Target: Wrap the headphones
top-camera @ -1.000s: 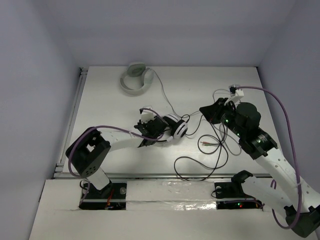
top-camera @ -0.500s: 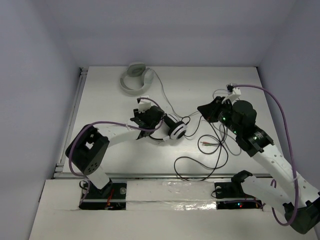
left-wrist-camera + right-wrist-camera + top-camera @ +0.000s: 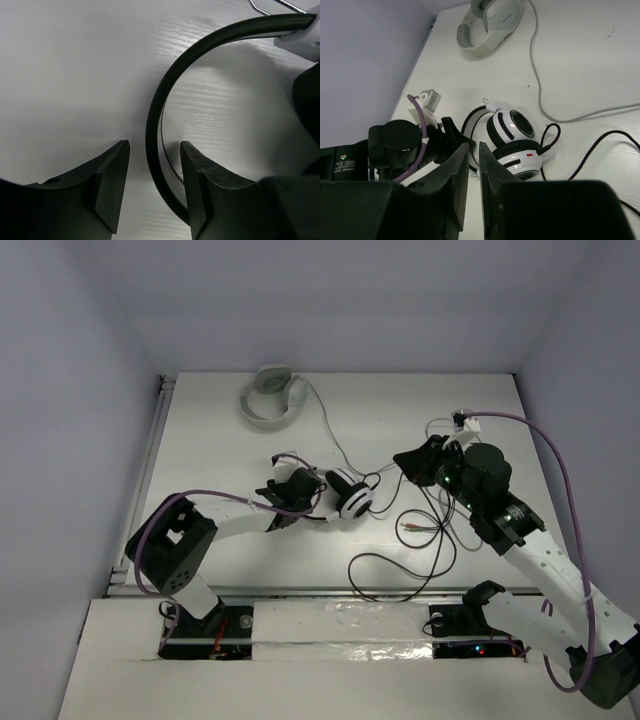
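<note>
Headphones on their side mid-table, band between the left fingers

From above, the left gripper [image 3: 297,498] hides the black headband [image 3: 155,115]. Its wrist camera cuts off the earcups and shows the fingers set wide, the band running up between them. The headphones [image 3: 348,498] lie about midway between the table's [image 3: 220,440] far and near edges. The right gripper [image 3: 474,147] sits just right of them, its fingers nearly together. The thin cable [image 3: 400,575] is not pinched there.
</note>
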`<move>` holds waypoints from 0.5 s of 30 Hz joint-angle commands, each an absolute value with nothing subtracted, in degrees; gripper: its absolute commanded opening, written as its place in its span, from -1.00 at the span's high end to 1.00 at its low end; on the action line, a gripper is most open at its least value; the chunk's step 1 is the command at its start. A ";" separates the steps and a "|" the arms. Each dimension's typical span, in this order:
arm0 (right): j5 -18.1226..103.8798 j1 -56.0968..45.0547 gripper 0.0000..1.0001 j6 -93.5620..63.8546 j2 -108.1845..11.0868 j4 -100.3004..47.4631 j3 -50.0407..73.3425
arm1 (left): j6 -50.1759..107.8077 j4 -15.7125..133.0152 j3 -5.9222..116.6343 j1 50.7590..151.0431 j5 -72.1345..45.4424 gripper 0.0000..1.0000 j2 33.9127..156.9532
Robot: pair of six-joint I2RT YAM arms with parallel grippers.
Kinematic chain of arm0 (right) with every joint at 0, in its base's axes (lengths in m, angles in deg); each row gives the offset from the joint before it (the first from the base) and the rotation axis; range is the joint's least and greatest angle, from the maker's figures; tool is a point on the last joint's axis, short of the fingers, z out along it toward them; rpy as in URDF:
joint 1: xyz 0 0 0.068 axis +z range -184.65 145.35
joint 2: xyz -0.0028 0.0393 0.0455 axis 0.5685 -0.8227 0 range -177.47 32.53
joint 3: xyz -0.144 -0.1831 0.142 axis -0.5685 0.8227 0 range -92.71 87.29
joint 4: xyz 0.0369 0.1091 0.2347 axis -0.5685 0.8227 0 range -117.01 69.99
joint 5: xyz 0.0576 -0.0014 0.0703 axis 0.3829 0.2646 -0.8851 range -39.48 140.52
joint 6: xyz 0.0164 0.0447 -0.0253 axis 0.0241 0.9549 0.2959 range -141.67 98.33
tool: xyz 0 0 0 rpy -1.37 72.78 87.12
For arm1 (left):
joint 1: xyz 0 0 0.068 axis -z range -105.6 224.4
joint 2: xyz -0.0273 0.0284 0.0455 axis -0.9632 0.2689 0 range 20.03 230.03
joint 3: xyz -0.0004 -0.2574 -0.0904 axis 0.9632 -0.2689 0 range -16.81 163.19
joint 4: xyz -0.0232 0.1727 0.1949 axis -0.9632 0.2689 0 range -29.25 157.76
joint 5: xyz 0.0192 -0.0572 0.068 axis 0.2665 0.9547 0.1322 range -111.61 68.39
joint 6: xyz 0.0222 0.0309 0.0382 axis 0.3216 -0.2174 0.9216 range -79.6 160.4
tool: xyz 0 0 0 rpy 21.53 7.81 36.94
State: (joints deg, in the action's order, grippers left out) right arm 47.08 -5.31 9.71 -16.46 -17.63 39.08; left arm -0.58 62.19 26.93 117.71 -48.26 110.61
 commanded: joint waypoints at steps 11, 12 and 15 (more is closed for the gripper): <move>46.74 -4.94 0.60 9.44 -13.79 -20.33 40.17 | -1.44 59.17 31.17 117.82 -51.49 1.00 116.80; 46.22 -4.94 0.60 9.27 -13.79 -20.42 40.26 | -1.27 60.48 31.26 117.82 -52.36 1.00 116.10; 44.90 -4.94 0.64 8.83 -14.05 -21.30 40.44 | 0.75 64.95 32.32 117.82 -53.94 1.00 111.18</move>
State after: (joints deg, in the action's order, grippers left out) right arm 46.57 -5.31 9.62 -14.60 -17.65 40.33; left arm -0.90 59.30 30.63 117.58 -51.82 115.81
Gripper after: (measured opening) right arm 0.184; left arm 0.044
